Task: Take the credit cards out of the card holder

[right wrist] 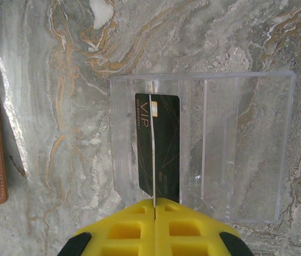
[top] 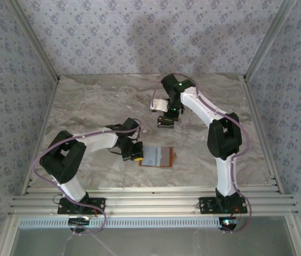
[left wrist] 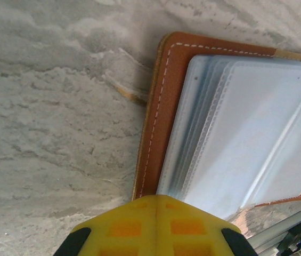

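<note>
Jaws on your left gripper [left wrist: 155, 208] are closed, tips at the edge of the open card holder [left wrist: 163, 96], likely pinning it to the desk [left wrist: 43, 133]. Farther out, your right gripper [right wrist: 154, 205] has its jaws pinched on a credit card [right wrist: 152, 149] over a clear tray [right wrist: 246, 133], seemingly to deposit it.

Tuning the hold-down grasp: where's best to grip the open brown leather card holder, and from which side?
Grip the bare stitched border of the brown leather card holder, coming in from the left gripper side. It lies flat and open; clear plastic sleeves cover the rest and would likely slip.
</note>
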`<state>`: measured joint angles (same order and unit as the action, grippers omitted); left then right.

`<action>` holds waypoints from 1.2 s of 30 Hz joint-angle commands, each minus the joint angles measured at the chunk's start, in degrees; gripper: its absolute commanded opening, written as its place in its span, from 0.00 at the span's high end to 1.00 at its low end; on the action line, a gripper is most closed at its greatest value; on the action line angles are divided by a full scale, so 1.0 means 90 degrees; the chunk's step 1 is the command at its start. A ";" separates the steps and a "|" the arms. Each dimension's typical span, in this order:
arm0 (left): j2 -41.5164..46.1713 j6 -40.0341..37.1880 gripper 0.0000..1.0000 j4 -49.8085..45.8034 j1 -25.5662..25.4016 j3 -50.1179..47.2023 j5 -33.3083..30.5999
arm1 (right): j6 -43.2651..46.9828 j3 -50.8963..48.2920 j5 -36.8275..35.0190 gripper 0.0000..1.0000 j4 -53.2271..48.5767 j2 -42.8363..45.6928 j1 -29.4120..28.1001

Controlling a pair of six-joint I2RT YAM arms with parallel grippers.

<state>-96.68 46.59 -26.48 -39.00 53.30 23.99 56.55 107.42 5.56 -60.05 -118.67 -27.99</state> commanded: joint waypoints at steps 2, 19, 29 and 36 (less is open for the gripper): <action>0.0118 0.0107 0.94 0.0044 -0.0016 -0.0057 -0.0004 | 0.0757 0.0347 -0.0297 1.00 -0.0591 -0.0351 -0.0053; 0.0176 0.0135 0.94 0.0032 -0.0015 -0.0102 -0.0048 | 0.0774 0.0331 -0.0397 0.83 -0.0422 -0.0720 -0.0112; 0.0233 0.0139 0.94 0.0009 -0.0007 -0.0075 -0.0074 | 0.0644 0.0118 -0.0936 0.75 0.0271 -0.0388 -0.0128; 0.0240 0.0130 0.94 0.0003 -0.0010 -0.0072 -0.0077 | 0.0592 -0.0215 -0.1133 0.74 0.0774 0.0108 -0.0179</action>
<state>-96.12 47.62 -26.13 -39.00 53.04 23.55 57.04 106.39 -2.26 -54.61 -122.02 -29.04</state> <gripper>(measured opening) 0.061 0.253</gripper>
